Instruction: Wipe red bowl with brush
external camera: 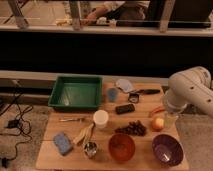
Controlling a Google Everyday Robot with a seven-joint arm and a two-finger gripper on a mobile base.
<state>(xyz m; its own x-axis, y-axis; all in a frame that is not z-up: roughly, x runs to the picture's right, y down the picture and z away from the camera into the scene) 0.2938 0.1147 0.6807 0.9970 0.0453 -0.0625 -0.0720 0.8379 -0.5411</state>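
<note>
Red bowl (121, 146) sits near the front edge of the tabletop (52, 130), just left of the purple bowl (166, 149) and in front of the grapes (131, 129). The brush (140, 94) lies well apart from it toward the back, right of the green tray (76, 92). The robot's hand (171, 118) hangs at the right side beside a round orange fruit (158, 123); whether it is open or closed cannot be told.

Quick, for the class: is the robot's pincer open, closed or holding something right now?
Pincer: at the right side of the table, beside the round orange fruit; open or closed cannot be told.
</note>
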